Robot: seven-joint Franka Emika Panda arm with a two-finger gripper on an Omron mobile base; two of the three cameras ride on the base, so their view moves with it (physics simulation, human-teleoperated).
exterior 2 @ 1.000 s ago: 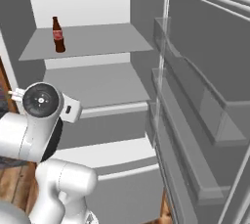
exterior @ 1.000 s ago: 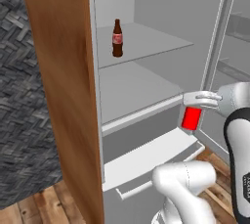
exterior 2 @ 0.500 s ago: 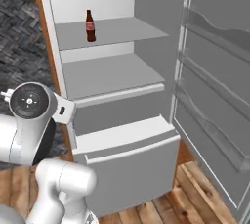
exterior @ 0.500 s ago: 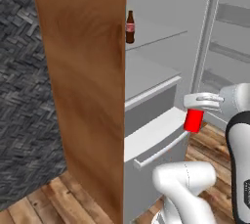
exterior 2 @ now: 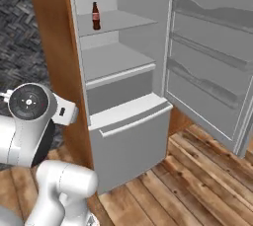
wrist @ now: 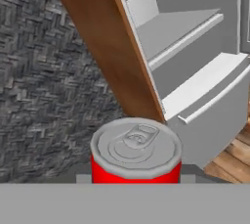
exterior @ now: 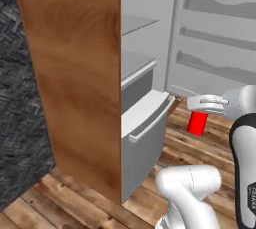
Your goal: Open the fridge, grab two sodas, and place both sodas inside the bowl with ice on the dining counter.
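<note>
Hand view showed the red soda can [wrist: 135, 157] pinched in the gripper [wrist: 135, 176], silver top facing the camera. In the left base view the can [exterior: 197, 123] hung under the gripper [exterior: 202, 109], above the wood floor [exterior: 200, 148], just outside the open fridge [exterior: 145, 73]. The cola bottle [exterior 2: 96, 16] stood upright on the top shelf [exterior 2: 116, 21], beside the wood side panel [exterior 2: 52, 37]. The fridge door [exterior 2: 212, 57] stood wide open.
</note>
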